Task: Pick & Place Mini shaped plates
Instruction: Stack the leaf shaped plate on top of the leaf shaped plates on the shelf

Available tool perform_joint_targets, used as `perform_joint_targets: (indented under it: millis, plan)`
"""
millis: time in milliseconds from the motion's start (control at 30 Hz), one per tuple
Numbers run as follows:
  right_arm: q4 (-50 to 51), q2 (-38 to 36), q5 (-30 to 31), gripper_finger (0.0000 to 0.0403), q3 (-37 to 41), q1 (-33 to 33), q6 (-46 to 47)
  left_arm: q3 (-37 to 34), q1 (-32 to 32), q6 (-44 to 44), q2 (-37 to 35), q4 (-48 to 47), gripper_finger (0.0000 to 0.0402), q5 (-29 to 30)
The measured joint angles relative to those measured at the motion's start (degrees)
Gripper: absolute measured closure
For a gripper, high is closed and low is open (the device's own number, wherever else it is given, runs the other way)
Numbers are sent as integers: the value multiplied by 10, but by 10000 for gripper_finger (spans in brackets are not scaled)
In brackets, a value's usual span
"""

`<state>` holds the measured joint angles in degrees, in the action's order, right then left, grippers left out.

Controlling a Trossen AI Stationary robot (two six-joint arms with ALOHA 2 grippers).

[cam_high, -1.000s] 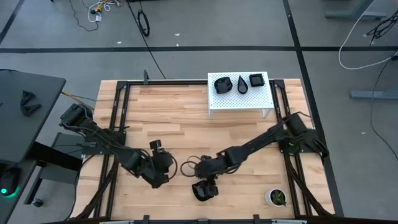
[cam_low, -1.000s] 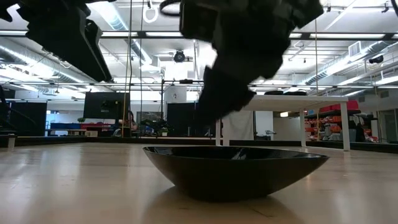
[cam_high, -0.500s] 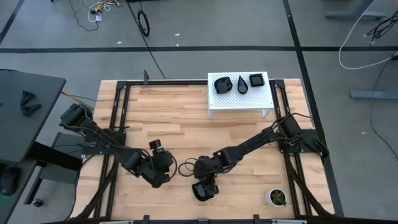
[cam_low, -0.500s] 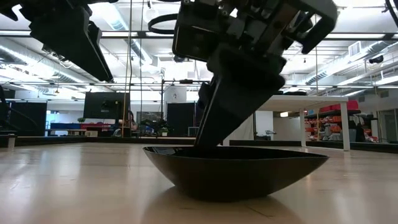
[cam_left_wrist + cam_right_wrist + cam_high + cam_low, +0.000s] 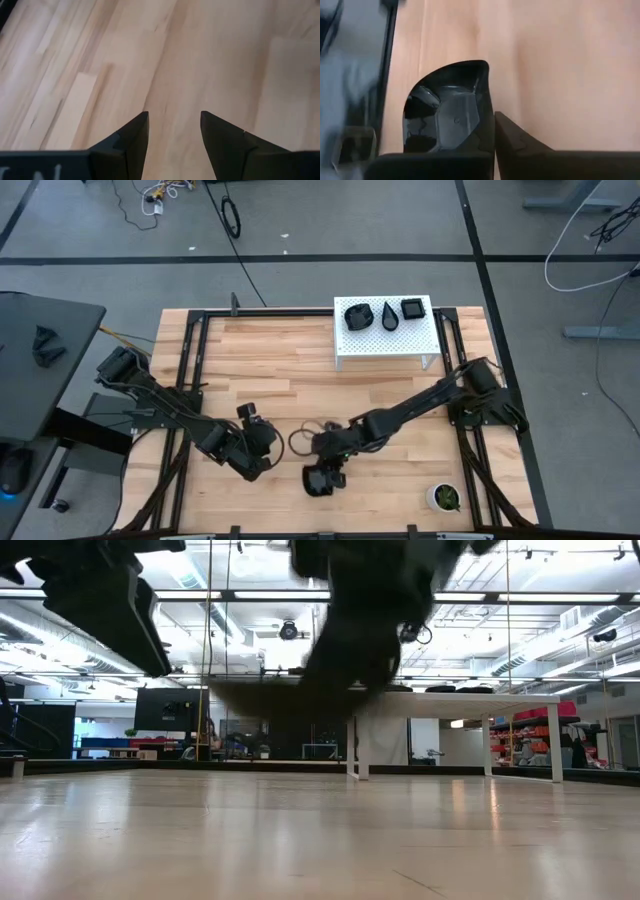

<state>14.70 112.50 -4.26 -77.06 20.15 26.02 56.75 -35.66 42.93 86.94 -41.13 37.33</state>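
One mini shaped plate, a glossy black shallow dish, hangs above the near middle of the wooden table. My right gripper is shut on it. The right wrist view shows the dish and the gripper; in the low view the dish is a dark blur clear of the table. Three more black plates sit on a white shelf at the far edge. My left gripper stands open over bare wood, just left of the right gripper. My right gripper pinches the dish's rim at one side, with one finger inside the hollow and the other outside the wall. The fingers come from above, slanting down. The dish is lifted clear of the table and hangs below the fingers.
A small white cup with green contents stands at the near right corner. Black frame rails run along the table's left and right sides. Bare wood lies between the arms and the shelf.
My right gripper has come down onto the dish, shut on its rim and lifted it clear of the table, shifting slightly toward the table's left. The dish, which sat on the wood a second ago, now hangs in the air.
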Motion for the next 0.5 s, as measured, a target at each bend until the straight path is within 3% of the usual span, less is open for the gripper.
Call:
perform_joint_targets:
  millis: [133, 267, 367, 500]
  plan:
    - [38, -78, 130, 401, 0, 7, 75, 0, 0, 33, 0, -39, 216, 9]
    - [133, -174, 300, 402, 0, -2, 120, 0, -8, 57, 0, -58, 216, 23]
    - [223, -250, 406, 402, 0, -40, 160, 0, -19, 59, 0, -60, 216, 38]
    - [267, -330, 490, 402, 15, -122, 203, 0, -30, 59, 0, -59, 216, 67]
